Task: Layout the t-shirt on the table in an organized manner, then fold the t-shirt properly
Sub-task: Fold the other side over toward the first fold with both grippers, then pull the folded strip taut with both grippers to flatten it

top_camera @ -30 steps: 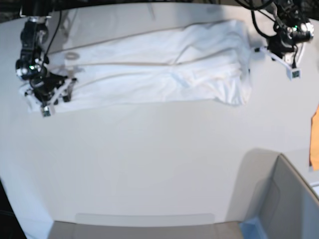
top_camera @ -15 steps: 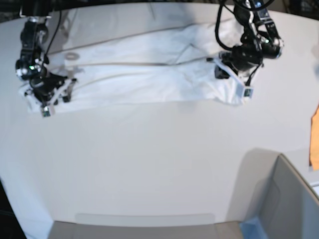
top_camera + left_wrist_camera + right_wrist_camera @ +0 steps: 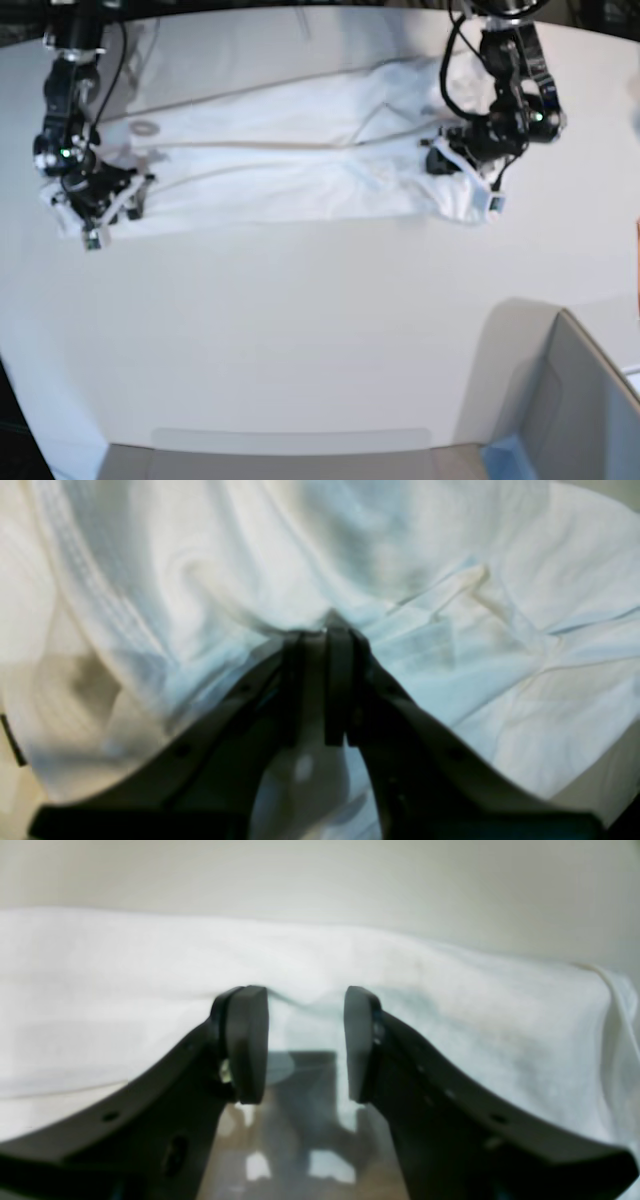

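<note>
White table [image 3: 300,330] curved along far edge, t-shirt [image 3: 290,165] stretched at 12 o'clock, grey bin [image 3: 575,410] at 5 o'clock, left claw [image 3: 322,642] nearly shut and empty over the t-shirt, right claw [image 3: 305,1040] half open over the cloth.

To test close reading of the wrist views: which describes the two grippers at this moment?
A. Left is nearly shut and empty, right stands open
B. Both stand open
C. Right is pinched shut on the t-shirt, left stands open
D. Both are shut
A: the left gripper has its pads nearly together with no cloth between them, while the right gripper shows a clear gap.
</note>
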Tool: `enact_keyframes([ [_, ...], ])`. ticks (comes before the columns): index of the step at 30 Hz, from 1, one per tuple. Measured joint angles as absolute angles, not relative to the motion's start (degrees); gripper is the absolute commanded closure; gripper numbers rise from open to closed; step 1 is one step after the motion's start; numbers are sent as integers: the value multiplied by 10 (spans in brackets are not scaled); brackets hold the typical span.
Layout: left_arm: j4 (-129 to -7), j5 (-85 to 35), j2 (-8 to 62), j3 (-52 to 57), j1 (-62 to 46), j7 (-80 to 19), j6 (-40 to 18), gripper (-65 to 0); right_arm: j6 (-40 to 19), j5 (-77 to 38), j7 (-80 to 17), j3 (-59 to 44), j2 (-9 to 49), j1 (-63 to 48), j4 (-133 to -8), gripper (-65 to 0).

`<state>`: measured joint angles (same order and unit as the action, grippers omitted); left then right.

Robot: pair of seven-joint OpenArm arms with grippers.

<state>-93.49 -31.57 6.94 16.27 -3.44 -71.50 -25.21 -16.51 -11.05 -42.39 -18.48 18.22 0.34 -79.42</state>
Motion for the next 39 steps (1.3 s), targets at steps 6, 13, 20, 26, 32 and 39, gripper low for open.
enact_keyframes([
  [6, -840, -297, 91, 163, 63, -712, -249, -96, -163, -98, -443, -144, 182, 83, -738, -257],
  [13, -814, -284, 106, 162, 96, -704, -245, -96, -163, -101, -435, -142, 188, 93, -724, -257],
  [20, -797, -293, 116, 162, 97, -689, -249, -96, -168, -114, -386, -149, 241, 40, -746, -257],
  [26, -796, -293, 116, 161, 99, -688, -248, -96, -160, -76, -420, -150, 244, -19, -876, -257],
  [32, -795, -286, 116, 161, 99, -671, -247, -96, -164, -88, -412, -178, 238, -94, -974, -257],
  [39, -782, -288, 118, 163, 100, -659, -247, -96, -161, -87, -412, -243, 215, -132, -964, -257],
])
